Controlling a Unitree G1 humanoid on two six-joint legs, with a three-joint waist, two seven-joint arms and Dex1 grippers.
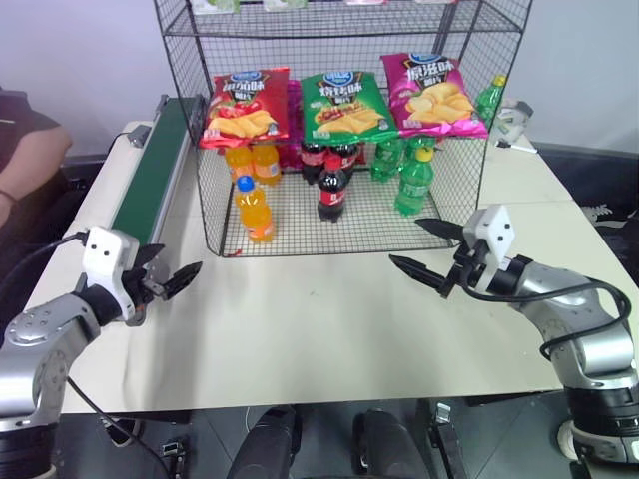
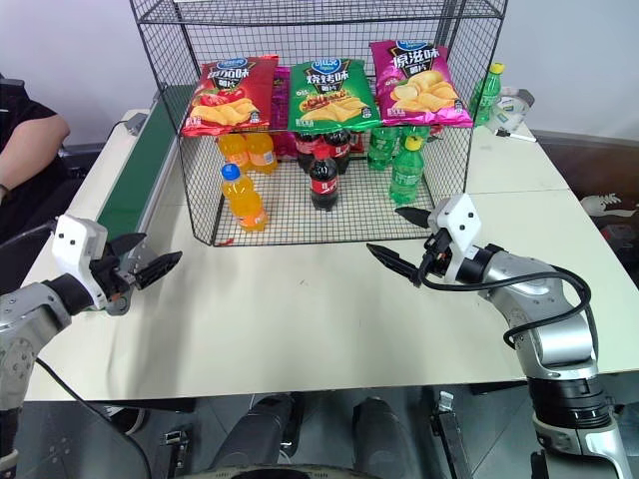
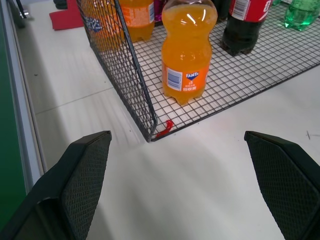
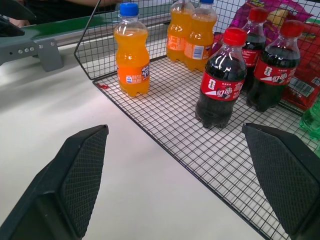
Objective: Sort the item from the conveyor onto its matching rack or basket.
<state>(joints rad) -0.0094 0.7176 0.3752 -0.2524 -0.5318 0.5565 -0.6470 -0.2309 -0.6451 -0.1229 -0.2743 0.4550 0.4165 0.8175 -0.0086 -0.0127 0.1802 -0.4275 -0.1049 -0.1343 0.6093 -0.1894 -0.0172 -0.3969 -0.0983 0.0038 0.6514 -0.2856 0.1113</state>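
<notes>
the left gripper (image 1: 170, 278) hangs over the white table (image 1: 319, 329) with its two black fingers spread wide and nothing between them. ahead of it and a little toward the robot's right stands the orange soda bottle (image 1: 254, 209), upright on the bottom grid of the black wire rack (image 1: 339, 30), just inside the rack's front corner nearest this gripper. in the left wrist view the bottle (image 3: 187, 50) sits well beyond the fingertips, behind the rack's wire edge, with a small red clip (image 3: 165, 128) at the corner. the conveyor (image 1: 155, 170) runs along the outer side of the left gripper, close beside the rack's left wall, its green belt bare.

the right gripper (image 1: 432, 252) hovers above the table just in front of the rack's open front, also gaping and empty, pointing toward the robot's left. beyond its fingers stands a cola bottle (image 4: 221, 80) on the rack floor, with two more orange bottles (image 4: 192, 32) further back and a green soda bottle (image 1: 413, 183) nearer this gripper's own side. three chip bags (image 1: 339, 105) lie on the tier above the bottles. a person's arm (image 1: 25, 160) shows beyond the conveyor at the table's far left.
</notes>
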